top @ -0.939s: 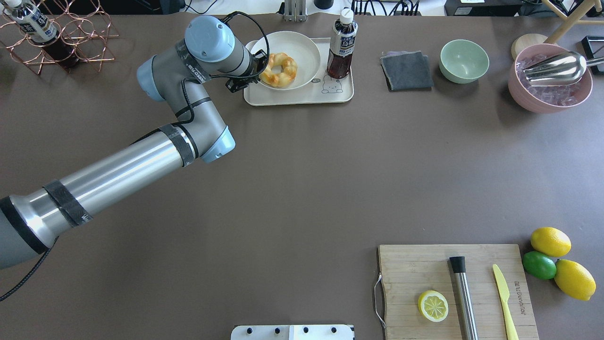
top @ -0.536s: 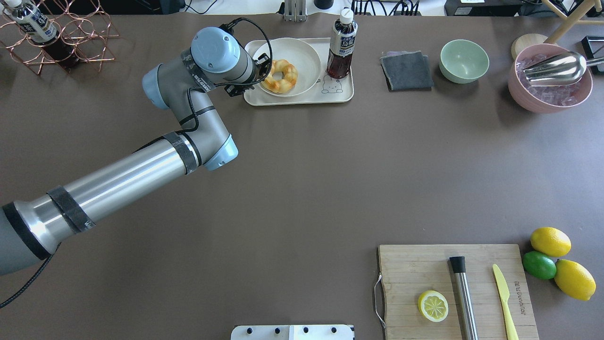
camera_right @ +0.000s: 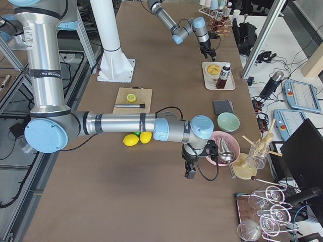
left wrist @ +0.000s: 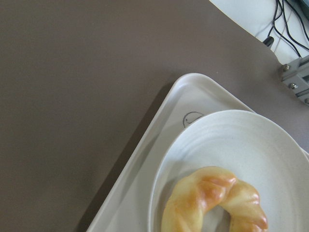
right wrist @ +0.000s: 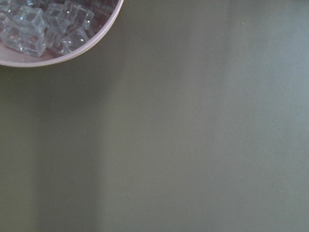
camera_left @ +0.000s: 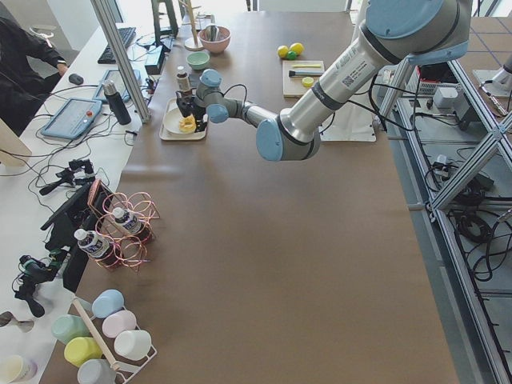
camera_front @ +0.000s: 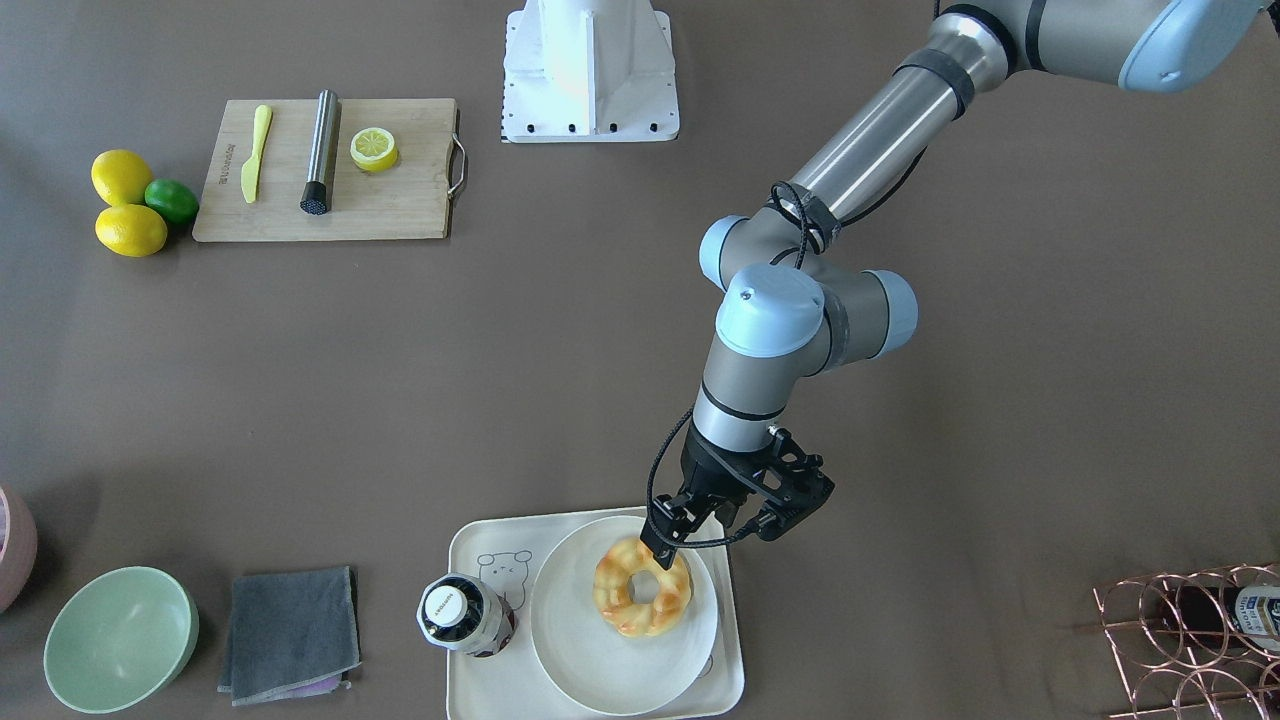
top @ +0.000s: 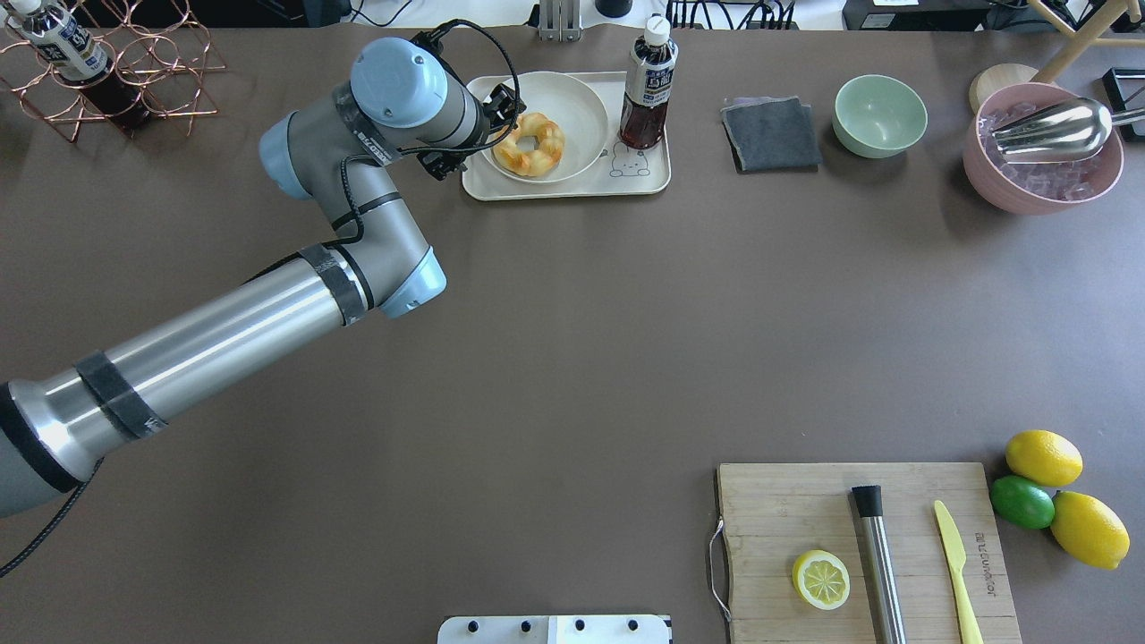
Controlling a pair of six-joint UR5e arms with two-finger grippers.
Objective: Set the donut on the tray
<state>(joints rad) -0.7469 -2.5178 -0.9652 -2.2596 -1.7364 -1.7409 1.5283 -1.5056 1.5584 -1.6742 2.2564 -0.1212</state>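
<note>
The donut [camera_front: 618, 600] [top: 516, 157], pale yellow with golden-brown ridges, lies on a round off-white plate [camera_front: 600, 670] [top: 572, 107] that sits on the cream tray [camera_front: 500, 690] [top: 572, 189]. My left gripper [camera_front: 665, 535] [top: 503, 105] hangs just over the donut's edge on the robot's side, jaws wide open, holding nothing. The left wrist view shows the donut [left wrist: 207, 193], plate [left wrist: 241, 140] and tray rim [left wrist: 159, 145] close below. My right gripper [camera_right: 190, 173] shows only in the exterior right view, beside the pink ice bowl; it is empty, but I cannot tell whether it is open or closed.
A dark drink bottle [top: 648, 85] stands on the tray beside the plate. A grey cloth [top: 771, 134], green bowl [top: 880, 114] and pink ice bowl with scoop [top: 1042, 148] stand to the right. The cutting board [top: 859, 546] is near the robot. A copper rack [top: 116, 72] stands far left.
The plate and donut have shifted slightly toward the tray's near edge and settled. My left gripper has then opened and risen slightly, staying over the donut's edge.
</note>
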